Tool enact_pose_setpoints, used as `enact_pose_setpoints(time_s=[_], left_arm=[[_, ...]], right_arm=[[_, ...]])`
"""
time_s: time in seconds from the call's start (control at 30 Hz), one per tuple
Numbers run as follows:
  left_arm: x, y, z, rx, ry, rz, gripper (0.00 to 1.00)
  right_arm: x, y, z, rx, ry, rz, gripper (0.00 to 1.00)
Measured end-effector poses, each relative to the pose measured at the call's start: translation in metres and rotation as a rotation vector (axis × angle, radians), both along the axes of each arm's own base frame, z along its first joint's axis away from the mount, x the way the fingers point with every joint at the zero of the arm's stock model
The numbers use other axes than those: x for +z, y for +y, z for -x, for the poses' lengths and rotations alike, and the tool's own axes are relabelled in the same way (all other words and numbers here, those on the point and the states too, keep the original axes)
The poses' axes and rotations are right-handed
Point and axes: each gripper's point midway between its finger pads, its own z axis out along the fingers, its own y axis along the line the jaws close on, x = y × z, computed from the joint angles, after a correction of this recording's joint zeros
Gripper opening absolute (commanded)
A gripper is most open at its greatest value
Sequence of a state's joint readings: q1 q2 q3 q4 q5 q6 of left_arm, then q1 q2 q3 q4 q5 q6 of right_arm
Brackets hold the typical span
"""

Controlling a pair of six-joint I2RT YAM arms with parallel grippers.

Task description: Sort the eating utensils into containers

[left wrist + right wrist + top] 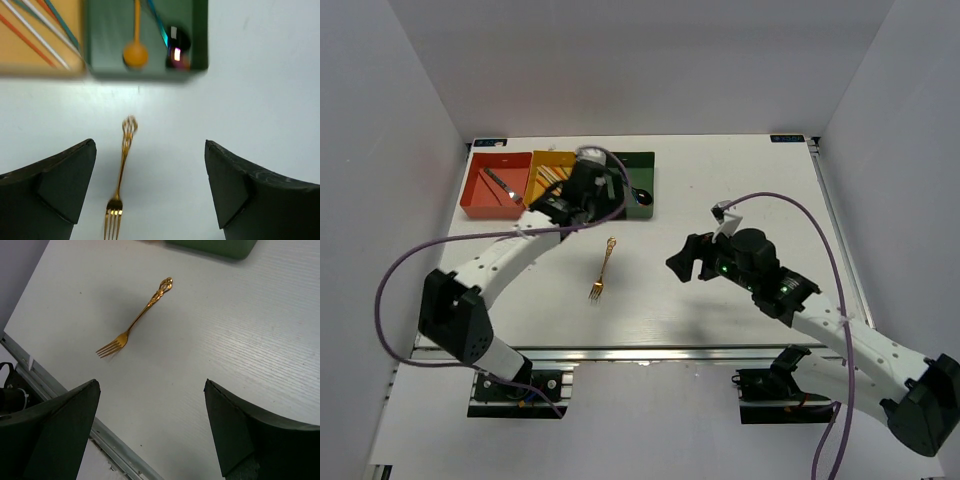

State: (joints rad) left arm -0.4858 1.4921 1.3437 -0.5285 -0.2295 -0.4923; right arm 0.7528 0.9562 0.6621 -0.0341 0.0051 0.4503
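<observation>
- The three trays stood in a row along the far edge of the table (740,190), toward its far-left corner: the red-orange tray (478,203) outermost, the yellow tray (552,154) next, and the dark green tray (638,166) nearest the middle.
- Most of the sorting looked done. A slim silvery utensil (500,184) lay in the red-orange tray, too small for me to tell its kind.
- Thin chopsticks (47,27) in white, red and teal lay slantwise in the yellow tray.
- A gold spoon (135,50) and a dark shiny spoon (176,47) lay side by side in the green one.
- One thing was left out: the gold fork (603,270) lay alone on the bare table, a little left of the middle. Its ornate handle pointed to the far edge and its tines to the near edge.
- The left pincer (149,152) hung between the trays and the fork, spread wide with nothing in it. The fork lay just inside its left finger in the wrist view, untouched.
- The right pincer (151,387) hovered right of the middle, well apart from the fork, also gaping wide and empty.
- By my reckoning that fork was the last job, and it belonged with whichever tray takes forks, probably the red-orange one.
- The table was white with a fine grain and a metal rail (650,352) along its near edge.
- Plain pale walls closed it in on three sides, and a purple cable (395,280) looped from each arm.
</observation>
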Motion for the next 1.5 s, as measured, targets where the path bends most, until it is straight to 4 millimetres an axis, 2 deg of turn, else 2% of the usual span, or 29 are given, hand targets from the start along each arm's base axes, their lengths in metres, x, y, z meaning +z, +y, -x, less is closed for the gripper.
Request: enact_pose_setpoints(time_s=[0.07, 0.17, 0.2, 0.27, 0.33, 0.53, 0.6, 0.8, 0.87, 0.97, 1.1, 1.23, 1.27, 1.3, 1.33, 1.5], left_arm=[[-0.048, -0.021, 0.023, -0.087, 0.097, -0.077, 0.96], [-0.115, -0.025, 0.053, -0.143, 0.242, -0.218, 0.95], [-0.130, -0.023, 0.063, -0.153, 0.276, -0.254, 0.95], [-0.147, -0.016, 0.078, -0.165, 0.315, -0.293, 0.95], [-0.151, -0.010, 0.085, -0.164, 0.321, -0.307, 0.94], [-0.148, -0.013, 0.082, -0.167, 0.293, -0.274, 0.74], [-0.157, -0.015, 0.084, -0.175, 0.305, -0.270, 0.70], [-0.206, -0.009, 0.093, -0.173, 0.423, -0.327, 0.57], [-0.205, -0.013, 0.088, -0.168, 0.406, -0.310, 0.54], [-0.207, -0.012, 0.090, -0.157, 0.409, -0.297, 0.42], [-0.208, -0.013, 0.092, -0.162, 0.394, -0.268, 0.40], [-0.209, -0.012, 0.096, -0.157, 0.369, -0.233, 0.29], [-0.209, -0.012, 0.096, -0.154, 0.364, -0.224, 0.15], [-0.209, -0.012, 0.096, -0.149, 0.359, -0.213, 0.05], [-0.209, -0.015, 0.095, -0.155, 0.352, -0.197, 0.00], [-0.209, -0.019, 0.095, -0.153, 0.341, -0.162, 0.00]], right_arm=[[0.010, -0.007, 0.003, -0.012, -0.026, -0.010, 0.89], [0.026, -0.014, 0.006, -0.025, -0.069, -0.037, 0.89], [0.030, -0.016, 0.007, -0.029, -0.079, -0.043, 0.89], [0.033, -0.018, 0.008, -0.032, -0.088, -0.048, 0.89], [0.030, -0.018, 0.009, -0.032, -0.083, -0.044, 0.89], [0.016, -0.019, 0.011, -0.027, -0.048, -0.013, 0.89], [0.013, -0.019, 0.011, -0.027, -0.042, -0.007, 0.89], [0.012, -0.020, 0.012, -0.026, -0.040, -0.005, 0.89], [0.012, -0.020, 0.012, -0.025, -0.039, -0.005, 0.89], [0.012, -0.019, 0.012, -0.024, -0.038, -0.006, 0.89], [0.012, -0.019, 0.013, -0.019, -0.037, -0.007, 0.89], [0.012, -0.018, 0.014, -0.013, -0.036, -0.008, 0.89], [0.012, -0.018, 0.014, -0.013, -0.036, -0.009, 0.89], [0.012, -0.018, 0.014, -0.013, -0.036, -0.009, 0.89], [0.012, -0.018, 0.014, -0.013, -0.037, -0.010, 0.89], [0.019, -0.019, 0.016, -0.009, -0.052, -0.025, 0.89]])
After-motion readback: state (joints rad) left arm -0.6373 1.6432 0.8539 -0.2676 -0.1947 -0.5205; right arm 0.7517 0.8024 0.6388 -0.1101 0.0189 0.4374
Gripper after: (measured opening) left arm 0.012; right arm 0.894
